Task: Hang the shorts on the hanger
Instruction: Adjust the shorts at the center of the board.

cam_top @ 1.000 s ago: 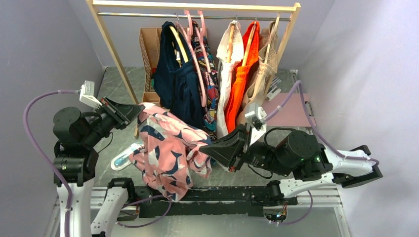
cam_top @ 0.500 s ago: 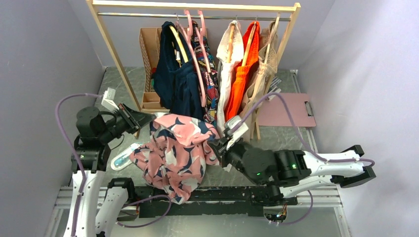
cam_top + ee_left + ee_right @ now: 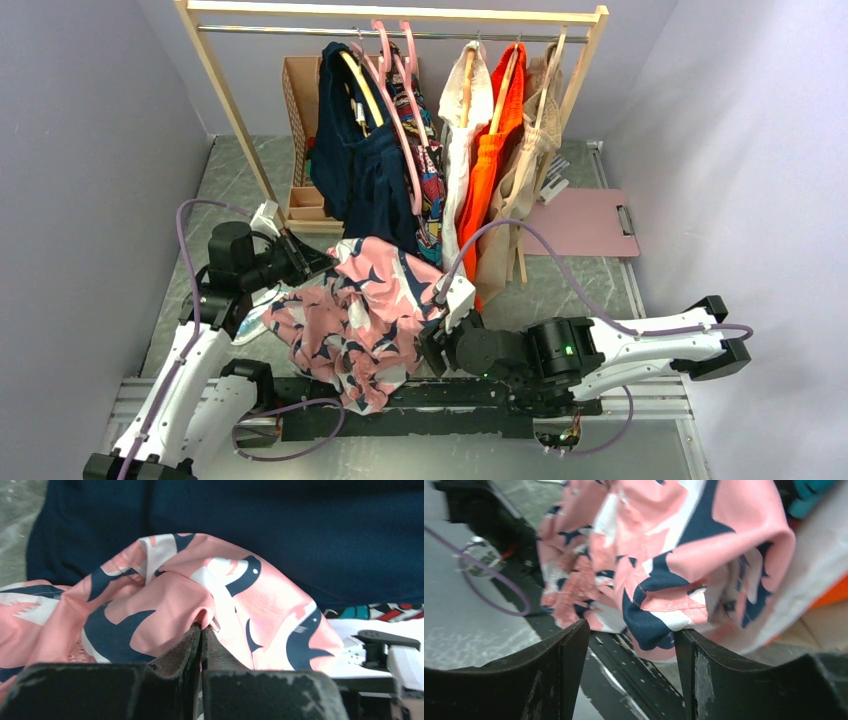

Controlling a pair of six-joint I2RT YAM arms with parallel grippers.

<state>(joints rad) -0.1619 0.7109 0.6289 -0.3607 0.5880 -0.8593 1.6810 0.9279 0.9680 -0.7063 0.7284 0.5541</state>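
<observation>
The shorts (image 3: 360, 310), pink with navy and white print, hang bunched between the two arms in front of the rack. My left gripper (image 3: 318, 262) is shut on a fold at their upper left; in the left wrist view the jaws (image 3: 201, 626) pinch the pink fabric (image 3: 165, 600). My right gripper (image 3: 428, 345) sits at the shorts' lower right, open. In the right wrist view its fingers (image 3: 631, 630) stand wide apart, with a fold of the shorts (image 3: 664, 545) hanging just above the gap. The pale-pink hanger (image 3: 398, 120) hangs on the rail, against the navy garment.
A wooden rack (image 3: 235, 110) carries a navy garment (image 3: 355, 170), a multicolour one, and white, orange (image 3: 488, 160) and beige clothes. A cardboard box (image 3: 298, 100) stands behind its left post. A pink clipboard (image 3: 580, 222) lies at the right. A black rail (image 3: 450, 395) runs along the near edge.
The right gripper has opened and let go of the shorts, and sunk lower. The left arm has carried its corner of the shorts right and lower; the fabric is more bunched.
</observation>
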